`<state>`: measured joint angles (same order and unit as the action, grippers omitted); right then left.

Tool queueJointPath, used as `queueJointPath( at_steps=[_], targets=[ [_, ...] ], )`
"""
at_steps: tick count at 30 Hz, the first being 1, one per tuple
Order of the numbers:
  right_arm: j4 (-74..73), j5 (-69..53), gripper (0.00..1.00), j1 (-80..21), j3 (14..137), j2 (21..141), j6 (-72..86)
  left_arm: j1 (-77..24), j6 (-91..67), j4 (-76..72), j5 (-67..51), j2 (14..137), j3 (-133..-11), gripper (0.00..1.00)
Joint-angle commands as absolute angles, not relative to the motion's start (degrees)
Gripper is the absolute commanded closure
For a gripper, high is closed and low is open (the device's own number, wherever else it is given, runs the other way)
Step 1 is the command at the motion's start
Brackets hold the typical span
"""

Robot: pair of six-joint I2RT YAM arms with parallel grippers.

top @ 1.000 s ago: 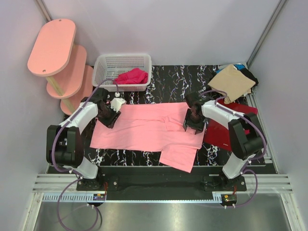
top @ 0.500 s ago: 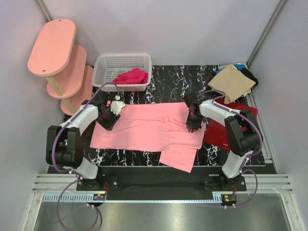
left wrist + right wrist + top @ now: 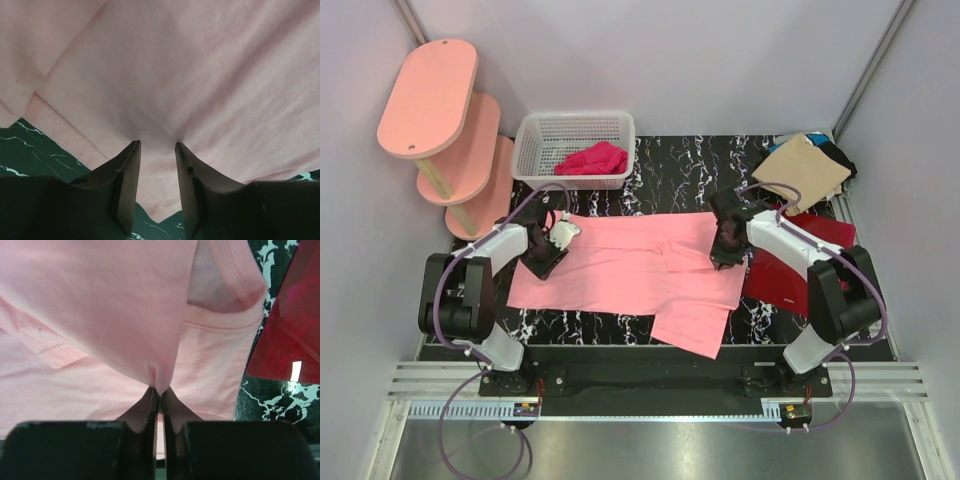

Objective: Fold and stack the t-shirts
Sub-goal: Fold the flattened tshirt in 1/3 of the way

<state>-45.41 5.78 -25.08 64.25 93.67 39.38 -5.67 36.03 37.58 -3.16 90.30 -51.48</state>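
A large salmon-pink t-shirt (image 3: 630,265) lies spread across the dark marbled table (image 3: 670,170), one sleeve reaching toward the near edge. My left gripper (image 3: 542,252) is at its left end. In the left wrist view, the left gripper (image 3: 156,145) is open, its tips pressed onto the pink cloth (image 3: 200,75) beside the hem. My right gripper (image 3: 725,250) is at the shirt's right end. The right wrist view shows the right gripper (image 3: 159,390) shut on a raised pinch of pink cloth (image 3: 100,305). Just to the right lies a dark red glossy board (image 3: 790,270), also in the right wrist view (image 3: 290,330). A tan t-shirt (image 3: 805,170) rests on a black one (image 3: 840,155) at the back right.
A white mesh basket (image 3: 575,117) at the back holds a crumpled magenta cloth (image 3: 592,158). A pink tiered shelf (image 3: 430,100) stands at the back left. Walls close in on both sides.
The right gripper has closed on the pink shirt's right end and pulled up a small pinch. The left gripper moved down and slightly toward the near side along the shirt's edge, jaws unchanged.
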Motion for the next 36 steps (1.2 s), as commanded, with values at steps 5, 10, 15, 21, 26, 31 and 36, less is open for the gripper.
queueJointPath(
  at_steps=[5, 10, 15, 21, 26, 31, 36],
  targets=[
    [-46.5, 1.0, 0.87, -24.9, 58.1, 91.9, 40.8, -5.7, 37.4, 34.8, -1.2, 89.8, -51.2, 0.62],
    [-45.6, -1.9, 0.52, -25.0, 57.9, 93.6, 40.3, -5.7, 37.4, 34.8, -1.6, 89.5, -50.8, 0.62],
    [-46.1, -2.9, 0.34, -27.7, 64.2, 92.6, 40.8, -5.7, 37.3, 34.7, -1.2, 89.1, -50.2, 0.62],
    [-45.9, -0.3, 0.41, -32.3, 76.3, 100.7, 38.0, -5.7, 37.0, 34.8, -0.9, 88.6, -50.4, 0.62],
    [-46.0, 5.9, 0.49, -38.7, 83.6, 109.1, 31.7, -5.7, 37.4, 34.8, -0.3, 87.6, -49.7, 0.62],
    [-46.9, 12.3, 0.47, -42.8, 85.3, 111.6, 29.0, -5.6, 37.5, 34.8, -0.3, 86.9, -49.1, 0.62],
    [-47.0, 14.8, 0.48, -43.9, 84.7, 112.3, 28.4, -5.6, 37.4, 34.8, -0.1, 87.0, -49.3, 0.62]
  ],
)
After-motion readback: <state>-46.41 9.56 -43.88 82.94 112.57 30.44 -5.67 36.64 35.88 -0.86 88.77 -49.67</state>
